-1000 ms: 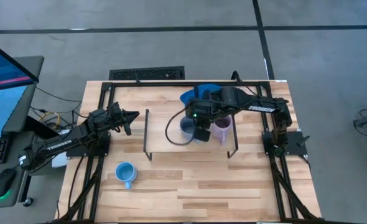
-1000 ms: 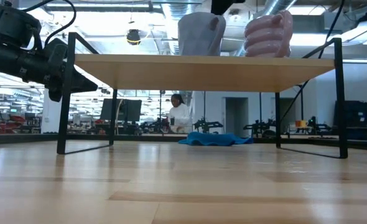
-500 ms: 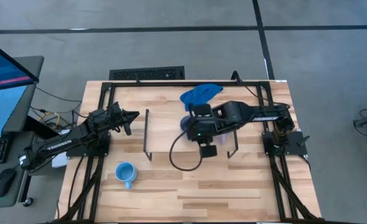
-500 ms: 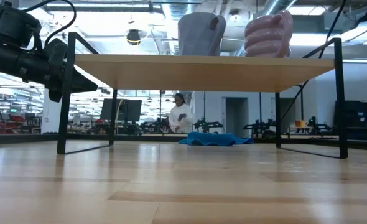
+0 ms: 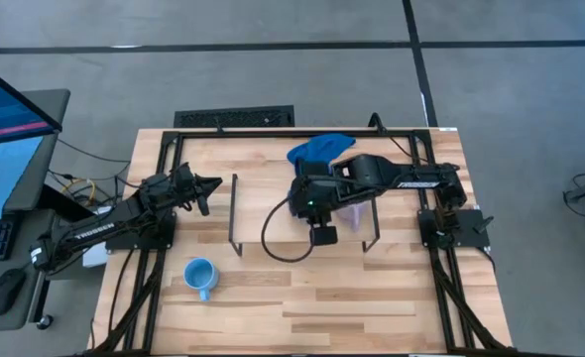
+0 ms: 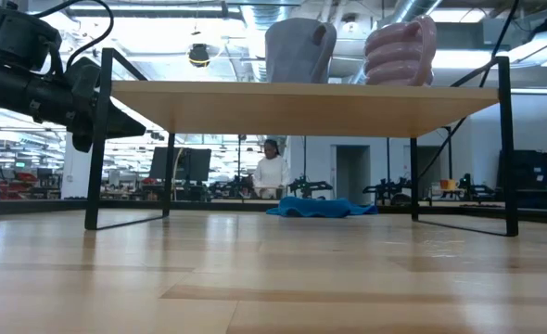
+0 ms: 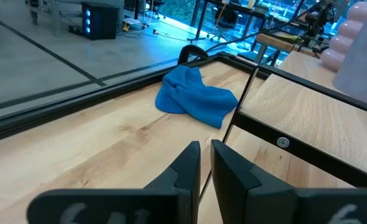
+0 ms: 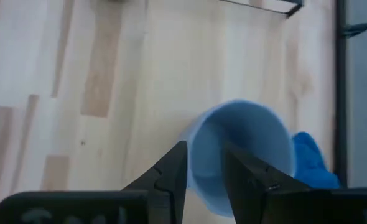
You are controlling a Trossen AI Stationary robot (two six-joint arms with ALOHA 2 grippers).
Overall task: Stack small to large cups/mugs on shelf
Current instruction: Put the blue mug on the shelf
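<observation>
The shelf (image 5: 258,213) stands mid-table on black wire legs. The grey-blue mug (image 6: 297,51) and the lilac mug (image 6: 401,51) stand upright on the shelf board (image 6: 301,96). The light sky blue mug (image 5: 199,275) stands on the table near the front left. My right gripper (image 8: 205,152) hovers above the grey-blue mug (image 8: 252,143), fingers pointing down with a narrow gap between them, touching nothing. In the high view my right arm covers that mug, and only part of the lilac mug (image 5: 352,210) shows. My left gripper (image 5: 211,184) is shut and empty beside the shelf's left end.
A bright blue cloth (image 5: 317,149) lies crumpled on the table behind the shelf. A cable loops over the shelf board from my right arm (image 5: 273,233). A person shows far off in the room behind the table (image 6: 272,167).
My right gripper has moved level, out of the low view, and its wrist has gone a little toward the table's near edge. Both mugs stand on the shelf as before.
</observation>
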